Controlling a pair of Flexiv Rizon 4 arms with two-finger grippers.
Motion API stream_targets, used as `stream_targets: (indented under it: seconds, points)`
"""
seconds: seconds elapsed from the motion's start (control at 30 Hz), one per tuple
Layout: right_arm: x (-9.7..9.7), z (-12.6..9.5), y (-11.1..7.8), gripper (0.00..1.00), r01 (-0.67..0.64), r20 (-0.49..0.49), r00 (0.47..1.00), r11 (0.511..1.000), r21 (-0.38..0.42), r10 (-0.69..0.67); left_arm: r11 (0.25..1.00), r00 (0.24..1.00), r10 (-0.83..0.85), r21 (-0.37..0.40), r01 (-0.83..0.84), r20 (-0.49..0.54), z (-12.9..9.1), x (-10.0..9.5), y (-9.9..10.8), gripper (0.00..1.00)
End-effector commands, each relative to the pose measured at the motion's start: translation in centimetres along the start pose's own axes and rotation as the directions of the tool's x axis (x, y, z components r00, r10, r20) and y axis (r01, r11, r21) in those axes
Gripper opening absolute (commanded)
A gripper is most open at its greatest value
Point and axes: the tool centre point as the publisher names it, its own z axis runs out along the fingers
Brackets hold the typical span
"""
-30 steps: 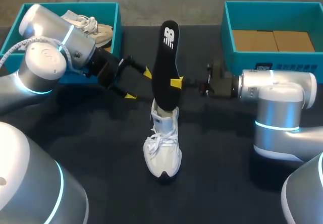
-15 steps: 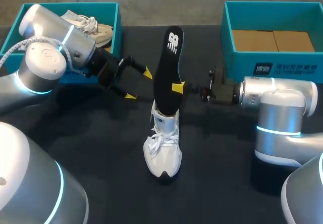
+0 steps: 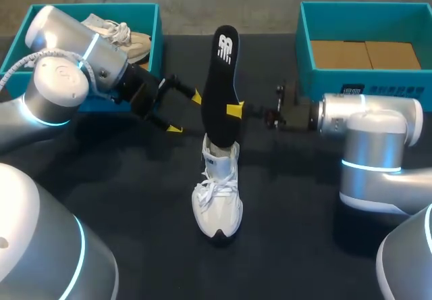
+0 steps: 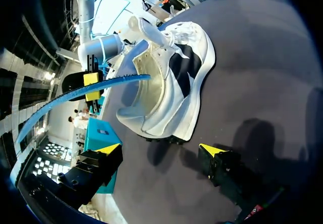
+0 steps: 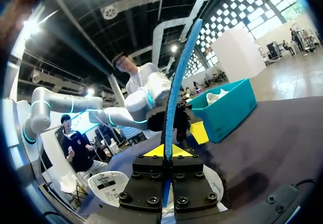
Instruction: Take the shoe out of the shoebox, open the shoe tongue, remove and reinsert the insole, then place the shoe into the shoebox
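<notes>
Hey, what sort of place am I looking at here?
Likely a robot lab or demo bench: a black table, a teal shoebox holding another shoe, and the right gripper pinching a black insole standing in a white shoe.

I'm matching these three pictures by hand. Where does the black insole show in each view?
Head view: insole stands up out of the white shoe, mid-table.
Left wrist view: insole edge-on, a blue arc running into the shoe.
Right wrist view: insole edge-on, rising from the right gripper.
Shared landmark: right gripper, shut on the insole.
</notes>
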Motion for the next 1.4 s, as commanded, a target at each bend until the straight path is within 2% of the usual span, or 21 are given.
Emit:
stream_targets:
  seconds: [0.03, 0.3, 0.6, 1.4]
  points:
    - [-0.5, 0.6, -0.1, 0.00, 0.000, -0.005, 1.000, 1.000, 0.003, 0.000, 1.000, 1.000, 0.000, 0.000, 0.000, 0.000, 0.1, 0.0, 0.0, 1.00]
    - [-0.6, 1.2, 0.6, 0.00, 0.021, -0.024, 0.999, 1.000, 0.001, -0.021, 1.000, 1.000, 0.000, 0.000, 0.000, 0.000, 0.1, 0.0, 0.0, 1.00]
    - [-0.8, 1.3, -0.6, 0.00, -0.002, -0.030, 1.000, 1.000, -0.012, 0.002, 1.000, 1.000, 0.000, 0.000, 0.000, 0.000, 0.1, 0.0, 0.0, 1.00]
    - [-0.5, 0.7, -1.9, 0.00, -0.037, -0.015, 0.999, 0.999, -0.013, 0.037, 1.000, 1.000, 0.000, 0.000, 0.000, 0.000, 0.1, 0.0, 0.0, 1.00]
